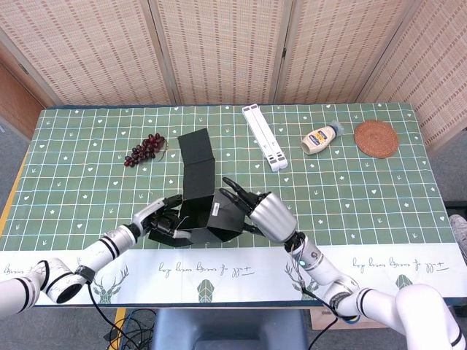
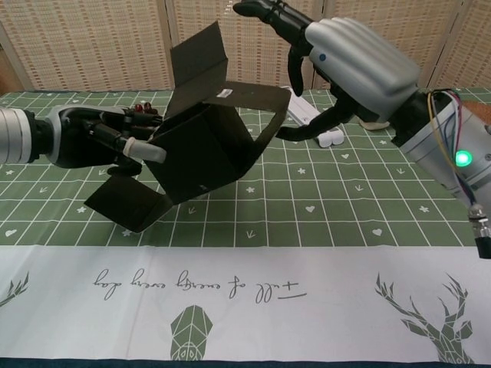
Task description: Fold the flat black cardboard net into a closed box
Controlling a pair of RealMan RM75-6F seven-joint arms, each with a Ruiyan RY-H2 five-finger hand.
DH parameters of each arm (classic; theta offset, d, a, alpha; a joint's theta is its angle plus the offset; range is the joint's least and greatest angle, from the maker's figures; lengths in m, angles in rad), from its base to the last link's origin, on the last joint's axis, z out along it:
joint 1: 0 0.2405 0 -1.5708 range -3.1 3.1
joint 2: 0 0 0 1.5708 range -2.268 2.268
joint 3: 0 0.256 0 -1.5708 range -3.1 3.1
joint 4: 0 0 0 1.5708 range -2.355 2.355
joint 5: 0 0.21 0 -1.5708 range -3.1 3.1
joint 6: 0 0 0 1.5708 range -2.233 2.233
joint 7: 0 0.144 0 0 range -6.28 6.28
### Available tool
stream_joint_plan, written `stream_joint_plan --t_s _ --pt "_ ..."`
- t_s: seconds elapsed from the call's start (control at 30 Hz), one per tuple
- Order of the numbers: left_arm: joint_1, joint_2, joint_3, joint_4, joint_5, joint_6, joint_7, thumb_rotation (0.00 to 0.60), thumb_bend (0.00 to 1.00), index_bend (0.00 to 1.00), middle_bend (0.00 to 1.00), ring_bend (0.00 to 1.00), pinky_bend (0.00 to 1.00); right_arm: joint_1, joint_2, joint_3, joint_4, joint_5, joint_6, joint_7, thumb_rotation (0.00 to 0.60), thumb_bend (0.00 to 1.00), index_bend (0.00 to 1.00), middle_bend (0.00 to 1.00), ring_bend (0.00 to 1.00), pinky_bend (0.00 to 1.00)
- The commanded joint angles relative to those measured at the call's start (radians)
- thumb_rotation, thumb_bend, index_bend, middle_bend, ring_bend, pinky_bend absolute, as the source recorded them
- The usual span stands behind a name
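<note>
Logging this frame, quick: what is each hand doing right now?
Left hand: holds the black cardboard net at its left side.
Right hand: fingers spread, touching the net's raised right panel; a grip cannot be told.

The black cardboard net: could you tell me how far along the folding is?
Partly done. The cardboard net is lifted and its middle panels already form a box body. In hand: the left hand steadies it while the right hand bends a side panel over. Left: a tall flap and a lower flap hang open.
</note>
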State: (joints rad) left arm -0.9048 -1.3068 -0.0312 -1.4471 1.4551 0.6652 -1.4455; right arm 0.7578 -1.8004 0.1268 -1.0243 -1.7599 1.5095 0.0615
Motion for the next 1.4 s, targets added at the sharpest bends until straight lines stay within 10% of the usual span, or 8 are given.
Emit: stream_joint_plan --t_s 0.03,1.4 --pt "0.005 -0.007 -0.011 -0.005 -0.016 -0.005 0.041 0.600 0.10 0.22 0.24 0.51 0.84 0.003 -0.002 -0.001 0.001 -0.001 -0.006 -0.004 0.600 0.16 0.00 0.00 0.61 0.97" --pt "0.107 -0.238 -0.021 0.146 -0.020 0.072 0.408 0.600 0.10 0.18 0.24 0.49 0.84 0.106 -0.093 -0.133 0.154 -0.053 -0.231 0.013 0.600 0.28 0.12 0.21 0.67 0.97"
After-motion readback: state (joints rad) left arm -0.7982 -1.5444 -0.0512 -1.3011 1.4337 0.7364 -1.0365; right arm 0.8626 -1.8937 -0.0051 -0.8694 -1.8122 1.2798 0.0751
